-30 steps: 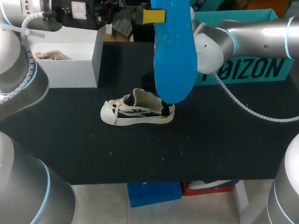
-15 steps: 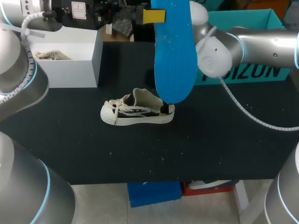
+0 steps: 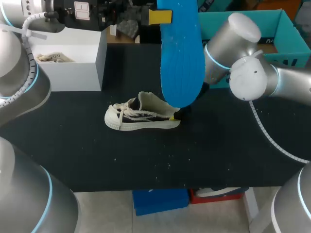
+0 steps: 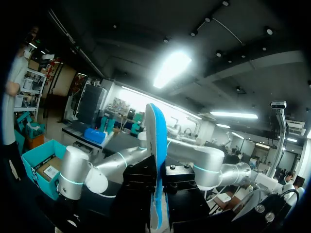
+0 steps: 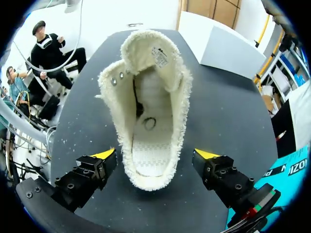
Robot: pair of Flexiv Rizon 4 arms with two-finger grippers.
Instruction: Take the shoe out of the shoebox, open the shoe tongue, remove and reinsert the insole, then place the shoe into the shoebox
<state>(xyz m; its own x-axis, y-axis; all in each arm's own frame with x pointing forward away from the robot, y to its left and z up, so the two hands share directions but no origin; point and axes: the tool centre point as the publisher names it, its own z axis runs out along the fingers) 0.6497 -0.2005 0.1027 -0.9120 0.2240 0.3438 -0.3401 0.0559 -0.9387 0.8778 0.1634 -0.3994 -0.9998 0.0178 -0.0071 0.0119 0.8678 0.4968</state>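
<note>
Blue insole is hanging upright high over the black tabletop, with the left jaws clenching it from both sides. Cream-and-black shoe is standing on its sole at mid-tabletop, toe pointing left and tongue standing open. The right jaws are straddling its heel, spread wide and gripping nothing, while the teal shoebox is sitting far right.

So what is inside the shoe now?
The shoe shows only woolly lining and a bare floor. The blue insole is out, in the left claw. The toe end is hidden behind the tongue.
</note>
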